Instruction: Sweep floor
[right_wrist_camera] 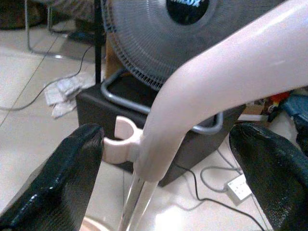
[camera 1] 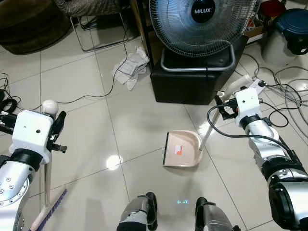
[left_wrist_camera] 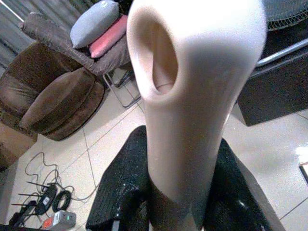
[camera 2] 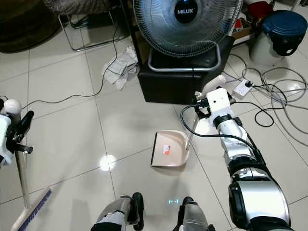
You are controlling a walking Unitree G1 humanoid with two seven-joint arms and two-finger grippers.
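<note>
Left gripper (left_wrist_camera: 178, 211) is clamping its fingers on the broom (camera 1: 48, 183), keeping it upright, bristles trailing on the floor; right gripper (right_wrist_camera: 168, 173), fingers apart around the handle, is steadying the dustpan (camera 1: 182, 149) flat before the fan (camera 1: 202, 24), ready for sweepings.

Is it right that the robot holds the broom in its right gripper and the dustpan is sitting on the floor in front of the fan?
Not quite. The broom is in the left gripper, as the left eye view shows. The right gripper is at the handle of the dustpan, which does sit on the floor before the fan.
</note>
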